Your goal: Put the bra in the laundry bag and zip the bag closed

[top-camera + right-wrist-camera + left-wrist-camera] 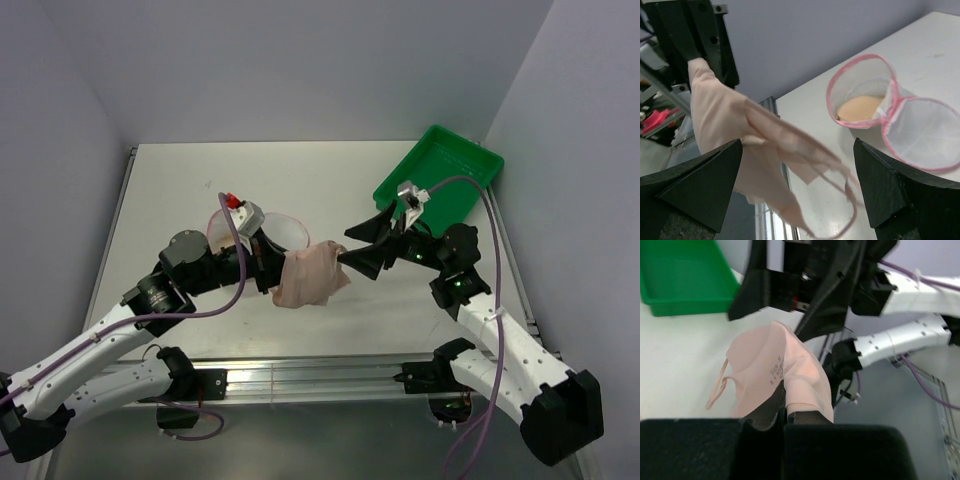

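- Nearest are the bases of the two arms, bolted to a metal rail (300, 378) at the near edge of the white table (300, 180).
- The left arm reaches in from the near left.
- The left gripper (785, 412) is squeezed tight on the bra (775, 367). It pinches one edge of the soft peach cloth.
- The bra hangs up in the air over the middle of the table, between the two grippers. It does not lie on the table. One thin strap (717, 387) dangles in a loop on its left side.
- The right arm comes in from the near right.
- The right gripper (352, 246) has its black fingers spread very wide. It holds nothing. The loose end of the bra hangs in the gap between the two fingers.
- A bit farther back, behind the left gripper, the laundry bag (852, 87) sits on the table. It is unzipped and open like a shell. Its two round white mesh halves with pink rims touch at one side.
- One half stands up like a bowl, with something round and peach-coloured (862, 107) inside. The other half (925, 132) lies flat just beside it.
- Farthest away, in the far right corner, is a green plastic tray (440, 175).
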Robot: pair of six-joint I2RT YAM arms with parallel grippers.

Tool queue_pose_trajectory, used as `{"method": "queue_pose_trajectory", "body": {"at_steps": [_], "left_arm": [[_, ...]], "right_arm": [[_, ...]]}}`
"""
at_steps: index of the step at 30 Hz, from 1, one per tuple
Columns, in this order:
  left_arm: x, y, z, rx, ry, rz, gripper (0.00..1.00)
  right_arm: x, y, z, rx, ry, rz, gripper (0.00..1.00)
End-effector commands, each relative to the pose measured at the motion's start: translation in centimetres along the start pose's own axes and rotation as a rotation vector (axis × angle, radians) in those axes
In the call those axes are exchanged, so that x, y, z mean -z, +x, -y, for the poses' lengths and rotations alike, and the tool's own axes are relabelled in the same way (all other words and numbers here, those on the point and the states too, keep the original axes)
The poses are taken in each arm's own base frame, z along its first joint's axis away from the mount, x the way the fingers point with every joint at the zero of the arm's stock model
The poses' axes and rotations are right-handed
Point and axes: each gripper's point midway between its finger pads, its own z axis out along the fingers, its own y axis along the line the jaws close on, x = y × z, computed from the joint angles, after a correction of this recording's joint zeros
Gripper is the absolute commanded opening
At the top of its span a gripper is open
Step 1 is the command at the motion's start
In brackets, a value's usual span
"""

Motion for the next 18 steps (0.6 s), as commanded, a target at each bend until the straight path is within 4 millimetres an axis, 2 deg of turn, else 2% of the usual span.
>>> {"method": "queue_pose_trajectory", "body": {"at_steps": [1,8,10,13,18], "left_arm": [[0.5,-0.3,3.0,-0.054,0.169,-0.021,0.0],[0.4,0.1,3.1,-0.068,0.181,-0.038,0.0],[0.1,0.1,2.9,-0.07,0.175,-0.046,0.0],[-0.1,-0.1,2.4,-0.069,0.144,-0.051,0.0],[-0.3,-0.6,2.0,-0.068,0.118,-0.028,0.0]], "right_arm": [[-0.8,-2.8,-4.4,0.159,-0.209,0.016,1.0],[-1.2,0.4,-6.7,0.12,-0.367,-0.1,1.0],[-1.0,1.9,-8.8,0.091,-0.484,-0.165,1.0],[-1.1,2.8,-10.0,0.059,-0.527,-0.178,1.0],[-1.7,4.2,-9.5,0.033,-0.476,-0.183,0.99]]}}
